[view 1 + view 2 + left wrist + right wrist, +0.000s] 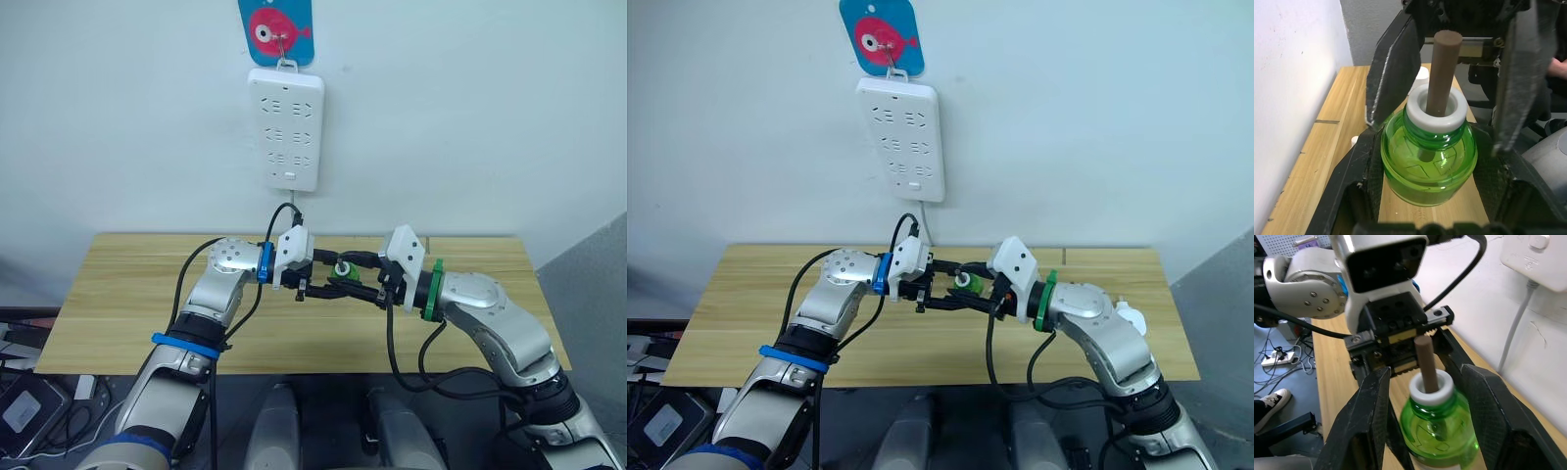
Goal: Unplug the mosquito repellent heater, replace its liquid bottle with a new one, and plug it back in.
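Observation:
A green liquid bottle with a white collar and a brown wick hangs above the middle of the table, between both grippers. My left gripper is shut on the bottle's body, one finger on each side. My right gripper faces it from the other side. Its fingers stand open close around the same bottle, with a small gap on one side. A small white rounded thing, which I take for the mosquito repellent heater, lies on the table behind my right forearm and is mostly hidden.
A long white power strip hangs on the wall under a blue fish hook, its sockets free and its cable dropping behind the table. The wooden table runs along the wall. A small white piece lies on the wood.

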Robot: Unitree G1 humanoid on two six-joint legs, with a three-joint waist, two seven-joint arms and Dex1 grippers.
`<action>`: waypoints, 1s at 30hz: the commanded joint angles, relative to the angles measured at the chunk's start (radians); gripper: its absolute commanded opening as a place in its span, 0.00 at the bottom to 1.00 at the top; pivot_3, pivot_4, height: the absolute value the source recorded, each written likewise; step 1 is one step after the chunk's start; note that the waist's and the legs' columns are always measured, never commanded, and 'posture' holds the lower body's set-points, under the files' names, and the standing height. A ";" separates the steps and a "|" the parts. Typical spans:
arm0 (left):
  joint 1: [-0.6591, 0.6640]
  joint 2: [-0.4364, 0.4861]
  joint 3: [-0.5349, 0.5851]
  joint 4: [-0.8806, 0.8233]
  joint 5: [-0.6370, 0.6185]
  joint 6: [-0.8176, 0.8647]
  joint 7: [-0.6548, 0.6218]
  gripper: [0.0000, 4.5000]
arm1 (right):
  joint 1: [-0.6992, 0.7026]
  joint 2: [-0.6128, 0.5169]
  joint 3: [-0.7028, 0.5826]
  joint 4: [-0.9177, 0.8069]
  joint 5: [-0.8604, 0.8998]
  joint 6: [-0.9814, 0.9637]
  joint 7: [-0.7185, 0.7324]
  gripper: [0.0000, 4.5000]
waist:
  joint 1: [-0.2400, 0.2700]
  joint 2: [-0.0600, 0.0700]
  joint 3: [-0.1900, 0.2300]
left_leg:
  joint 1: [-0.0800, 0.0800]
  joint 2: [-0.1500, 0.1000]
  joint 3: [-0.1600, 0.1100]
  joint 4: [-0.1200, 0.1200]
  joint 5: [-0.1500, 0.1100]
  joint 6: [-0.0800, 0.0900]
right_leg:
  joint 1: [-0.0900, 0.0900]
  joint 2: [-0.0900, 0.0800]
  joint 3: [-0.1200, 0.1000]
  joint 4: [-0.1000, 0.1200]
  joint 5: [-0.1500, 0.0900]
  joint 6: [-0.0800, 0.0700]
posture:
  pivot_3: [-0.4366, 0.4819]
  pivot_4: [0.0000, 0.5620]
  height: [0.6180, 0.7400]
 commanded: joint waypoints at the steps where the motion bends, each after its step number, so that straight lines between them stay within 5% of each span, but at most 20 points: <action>1: -0.015 -0.007 -0.002 -0.018 -0.005 -0.014 -0.004 0.50 | -0.001 0.007 0.001 -0.011 -0.008 -0.036 0.012 0.41 | 0.000 0.000 0.000 | 0.000 0.000 0.000 0.000 0.000 0.000 | 0.000 0.000 0.000 0.000 0.000 0.000 | 0.68 0.33 1.00; 4: -0.015 -0.011 -0.002 -0.017 -0.007 -0.003 -0.002 0.50 | 0.006 0.008 0.000 -0.013 -0.016 -0.051 0.019 0.20 | 0.000 0.000 0.000 | 0.000 0.000 0.000 0.001 0.000 0.000 | 0.000 0.000 0.000 0.001 0.000 0.000 | 0.68 0.33 1.00; 11: -0.012 -0.022 0.009 -0.033 -0.030 0.054 0.006 0.50 | 0.035 0.029 -0.068 -0.029 0.027 -0.041 -0.014 0.19 | -0.001 0.000 0.000 | 0.000 0.000 -0.001 0.005 0.000 0.000 | 0.000 0.000 0.000 0.005 0.000 0.001 | 0.67 0.35 1.00; 12: -0.009 -0.024 0.012 -0.041 -0.034 0.063 0.009 0.66 | 0.041 0.037 -0.085 -0.033 0.041 -0.031 -0.025 0.19 | -0.001 0.000 0.000 | 0.000 0.000 -0.001 0.005 0.000 0.000 | 0.000 0.000 0.000 0.005 0.000 0.001 | 0.67 0.36 1.00; 15: 0.000 -0.038 0.037 -0.076 -0.072 0.128 0.040 0.85 | 0.054 0.097 -0.201 -0.046 0.143 0.061 -0.111 0.19 | -0.002 0.000 0.000 | 0.000 0.000 -0.002 0.008 0.000 0.000 | 0.001 0.000 -0.001 0.007 0.000 0.001 | 0.67 0.36 1.00; 17: 0.013 -0.055 0.058 -0.105 -0.089 0.153 0.086 0.99 | 0.066 0.139 -0.279 -0.059 0.226 0.130 -0.176 0.19 | -0.004 0.000 0.000 | 0.000 0.000 -0.002 0.010 0.000 0.000 | 0.002 0.000 -0.001 0.007 0.000 0.001 | 0.66 0.36 1.00; 24: 0.084 -0.167 0.115 -0.263 -0.130 0.208 0.318 1.00 | 0.078 0.322 -0.617 -0.032 0.817 0.377 -0.581 0.19 | -0.007 0.000 0.000 | 0.000 0.000 -0.003 0.011 0.000 0.000 | 0.003 0.000 -0.001 0.007 0.001 0.002 | 0.66 0.37 1.00; 30: 0.127 -0.259 0.080 -0.323 -0.071 0.119 0.452 1.00 | 0.088 0.348 -0.642 -0.020 1.146 0.361 -0.830 0.19 | -0.022 0.000 0.000 | 0.000 0.000 -0.003 0.011 0.000 0.000 | 0.003 0.000 0.000 0.007 0.001 0.003 | 0.67 0.37 1.00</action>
